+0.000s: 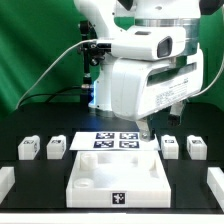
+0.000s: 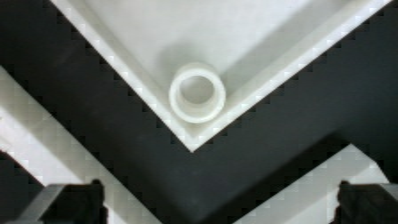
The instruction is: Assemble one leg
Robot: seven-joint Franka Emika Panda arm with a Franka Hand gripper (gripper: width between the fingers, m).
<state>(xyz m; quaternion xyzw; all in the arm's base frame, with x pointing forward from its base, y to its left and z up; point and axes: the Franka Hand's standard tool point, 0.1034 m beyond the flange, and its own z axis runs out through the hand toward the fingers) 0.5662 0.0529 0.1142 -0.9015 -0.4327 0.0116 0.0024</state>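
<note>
Nothing mounted yet: four stubby white tagged plastic legs (image 1: 57, 148) sit loose at 10 and 2 o'clock of the big white rimmed tray (image 1: 140, 176). Claw (image 2: 214, 200) looks open, empty.

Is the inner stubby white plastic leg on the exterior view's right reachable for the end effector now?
Probably yes: the open end effector hangs near that leg, nothing standing between them.

Robotics lab test rig, green cloth backdrop (image 1: 35, 40), black tabletop (image 1: 35, 178), white robot arm (image 1: 150, 75) with trailing cables (image 1: 55, 62), marker board (image 1: 112, 139) of black-and-white square tags lying flat on the tabletop.
</note>
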